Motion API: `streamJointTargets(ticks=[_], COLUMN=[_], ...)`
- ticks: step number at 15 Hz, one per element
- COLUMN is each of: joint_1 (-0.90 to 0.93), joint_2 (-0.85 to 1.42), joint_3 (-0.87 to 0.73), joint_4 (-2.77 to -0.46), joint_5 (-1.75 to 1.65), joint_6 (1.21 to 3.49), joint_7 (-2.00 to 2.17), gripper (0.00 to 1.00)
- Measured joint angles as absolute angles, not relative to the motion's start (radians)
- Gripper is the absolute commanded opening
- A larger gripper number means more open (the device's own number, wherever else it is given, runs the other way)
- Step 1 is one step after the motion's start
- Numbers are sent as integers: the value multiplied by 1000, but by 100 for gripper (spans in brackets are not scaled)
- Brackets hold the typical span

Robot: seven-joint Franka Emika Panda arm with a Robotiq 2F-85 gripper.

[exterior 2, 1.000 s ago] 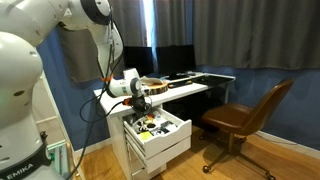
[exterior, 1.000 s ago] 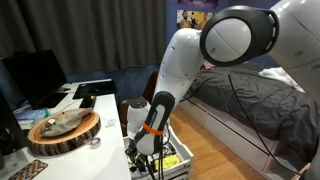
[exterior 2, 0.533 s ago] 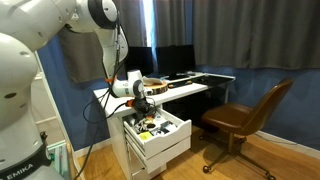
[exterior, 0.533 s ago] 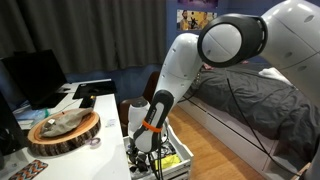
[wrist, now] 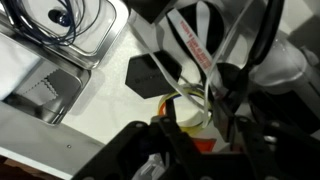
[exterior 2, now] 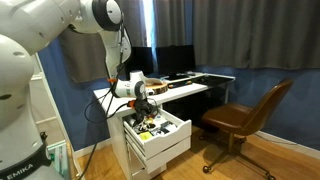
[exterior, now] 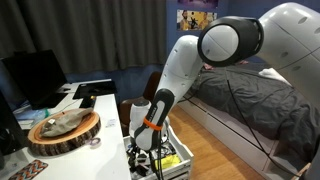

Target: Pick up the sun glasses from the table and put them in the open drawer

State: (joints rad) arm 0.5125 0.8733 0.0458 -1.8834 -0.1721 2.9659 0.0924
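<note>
My gripper (exterior: pixel 148 156) hangs low over the open drawer (exterior: pixel 178 160), a white drawer under the table's (exterior: pixel 104 100) end, cluttered with small black, white and yellow items. In an exterior view the gripper (exterior 2: pixel 146 106) is just above the drawer's (exterior 2: pixel 172 136) back part. In the wrist view the dark fingers (wrist: pixel 190 142) frame a yellow roll of tape and a red item. A dark mass lies between the fingers, and I cannot tell whether it is the sun glasses. No sun glasses show on the table.
A round wood slab (exterior: pixel 64 131) and a flat dark patterned object (exterior: pixel 32 167) lie on the table near a monitor (exterior: pixel 36 77). A grey-covered bed (exterior: pixel 250 95) stands behind the arm. A brown chair (exterior 2: pixel 245 118) stands beside the desk. A clear tray with cables (wrist: pixel 70 30) sits in the drawer.
The arm has sunk slightly toward the drawer. Nothing else has visibly moved.
</note>
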Motion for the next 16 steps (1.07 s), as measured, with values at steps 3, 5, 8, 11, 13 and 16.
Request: streamJointTargets(ticks=[3, 5, 8, 11, 13, 16], joint_1=[542, 590, 657, 694, 757, 947], joint_2=[836, 795, 726, 651, 597, 514], joint_3=[-6, -65, -130, -145, -190, -349], joint_4=[-1910, -1946, -2030, -2138, -2206, -2283], joint_5=[-172, -172, -172, -172, -174, -233], joint_6=[3004, 3001, 2965, 2952, 2931, 2851], joint_7=[128, 171, 246, 310, 371, 528], gripper=[97, 100, 100, 100, 100, 100])
